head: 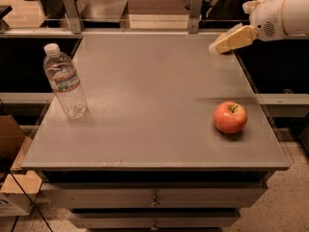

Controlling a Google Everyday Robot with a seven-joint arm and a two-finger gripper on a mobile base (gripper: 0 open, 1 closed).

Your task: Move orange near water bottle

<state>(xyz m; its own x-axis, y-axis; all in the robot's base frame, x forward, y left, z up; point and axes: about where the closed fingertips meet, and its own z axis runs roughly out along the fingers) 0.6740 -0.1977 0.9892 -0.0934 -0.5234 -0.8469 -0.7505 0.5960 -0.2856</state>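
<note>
Basically the reach-and-grasp step: the claw [228,40] hangs well above the far right corner of the tabletop [149,86], angled down toward it. The orange shows nowhere, so it is probably hidden behind the claw at that corner. The claw is wide open; whether it is holding anything, cannot tell. The water bottle [65,81] stands upright near the left edge, well apart. Next move calls for securing the orange and carrying it left, clear of the apple [230,117]. The arm is cut off at the right.

Our arm [286,14] is a smooth white shell with a small dotted disc, ending in a pale tan gripper [220,46] at the far right corner of the tabletop [145,110].
</note>
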